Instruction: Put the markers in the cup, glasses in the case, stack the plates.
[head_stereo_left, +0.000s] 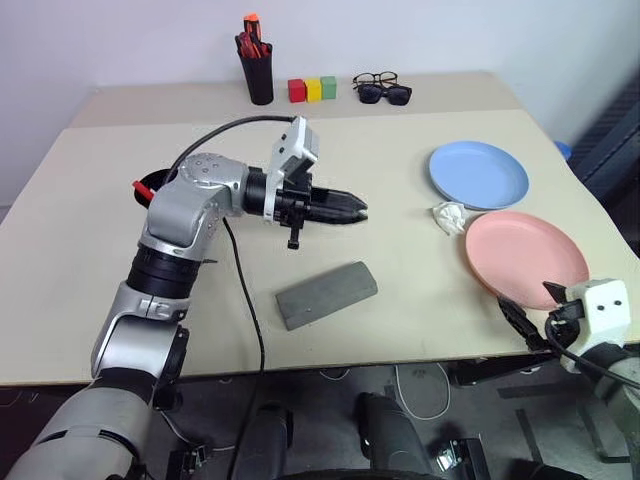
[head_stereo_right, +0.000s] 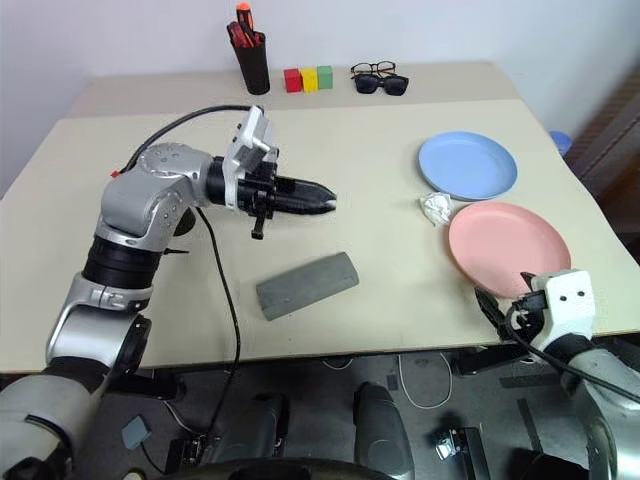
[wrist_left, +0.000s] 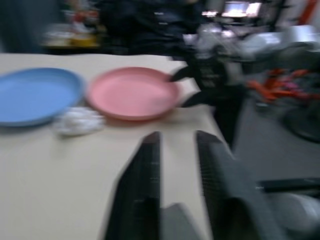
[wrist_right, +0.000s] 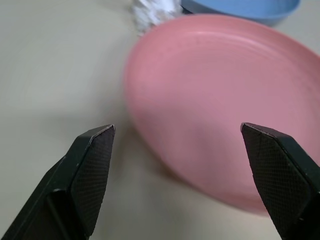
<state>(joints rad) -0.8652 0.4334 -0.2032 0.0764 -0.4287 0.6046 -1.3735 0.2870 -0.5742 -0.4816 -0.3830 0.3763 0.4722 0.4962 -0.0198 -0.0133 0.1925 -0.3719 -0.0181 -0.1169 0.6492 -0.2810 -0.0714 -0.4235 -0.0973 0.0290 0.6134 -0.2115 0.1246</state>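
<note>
R gripper wide at pink plate edge

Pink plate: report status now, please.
Right gripper open, facing pink plate. Left gripper empty, jaws nearly closed. Blue plate apart. Crumpled tissue between plates.

Head pair: high above the desk, angled forward and down, taking in the whole top to the far wall; near-identical, slightly offset sideways. Left wrist: low over the desk, facing across it toward the pink plate and blue plate. Right wrist: very close to the pink plate's edge. Both plates shared by all four.
</note>
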